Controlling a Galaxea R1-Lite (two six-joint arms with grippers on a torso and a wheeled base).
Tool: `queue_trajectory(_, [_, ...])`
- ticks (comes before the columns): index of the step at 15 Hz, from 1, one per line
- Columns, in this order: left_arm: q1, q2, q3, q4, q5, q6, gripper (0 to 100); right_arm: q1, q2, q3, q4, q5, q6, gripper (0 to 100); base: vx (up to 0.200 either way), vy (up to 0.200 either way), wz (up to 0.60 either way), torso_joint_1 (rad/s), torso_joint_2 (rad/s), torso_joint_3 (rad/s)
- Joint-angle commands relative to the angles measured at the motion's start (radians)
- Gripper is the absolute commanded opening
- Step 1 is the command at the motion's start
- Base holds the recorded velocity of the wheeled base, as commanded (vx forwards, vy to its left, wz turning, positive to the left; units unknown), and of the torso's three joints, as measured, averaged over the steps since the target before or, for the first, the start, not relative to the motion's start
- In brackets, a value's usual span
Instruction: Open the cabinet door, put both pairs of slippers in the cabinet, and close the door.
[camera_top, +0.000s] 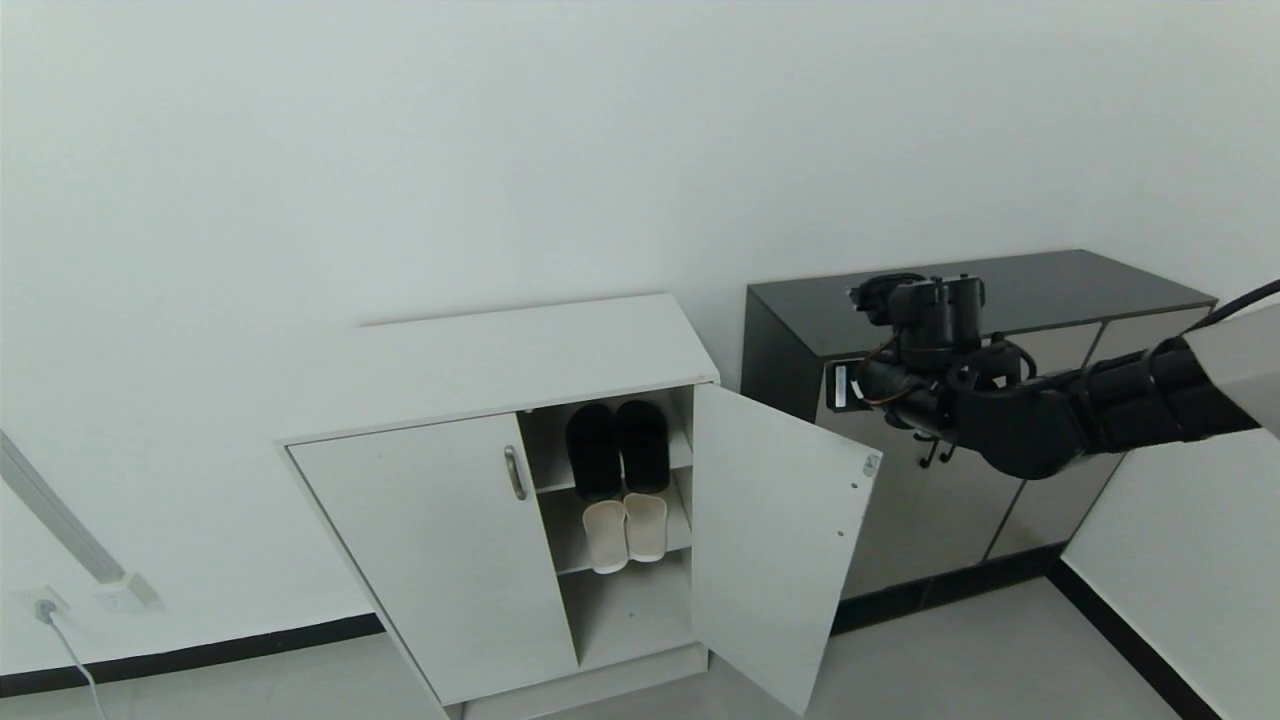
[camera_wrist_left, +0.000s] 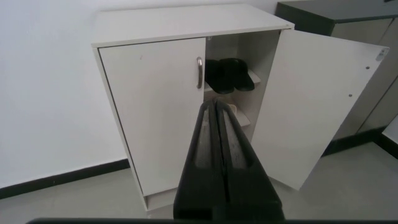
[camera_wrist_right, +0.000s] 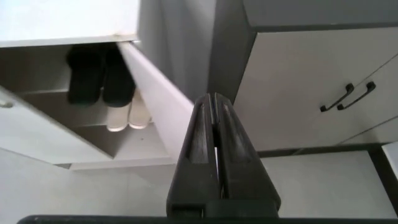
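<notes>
Both pairs sit in the cabinet (camera_top: 520, 350), black slippers (camera_top: 618, 448) above white slippers (camera_top: 626, 532). The door (camera_top: 770, 540) hangs open; likely a light, stiff panel, so push its outer face near the free edge. Right tool (camera_wrist_right: 214, 99) and left tool (camera_wrist_left: 214, 106) are both clenched and empty.

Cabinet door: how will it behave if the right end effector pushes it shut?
The door looks like a flat rigid panel hinged at the cabinet side, so it should probably swing, not flex. It likely moves with a light push near its free edge. The shut right end effector may slide on its smooth face.
</notes>
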Motion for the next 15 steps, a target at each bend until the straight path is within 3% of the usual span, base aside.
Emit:
queue_trajectory(1, [0.000, 0.001, 0.000, 0.000, 0.000, 0.000, 0, -0.034, 0.093, -0.041, -0.002, 0.009, 0.001, 0, 0.000, 0.000, 0.00, 0.000, 0.00, 0.000])
queue_trajectory(15, [0.000, 0.001, 0.000, 0.000, 0.000, 0.000, 0, -0.054, 0.213, -0.070, 0.000, 0.030, 0.001, 0, 0.000, 0.000, 0.00, 0.000, 0.00, 0.000])
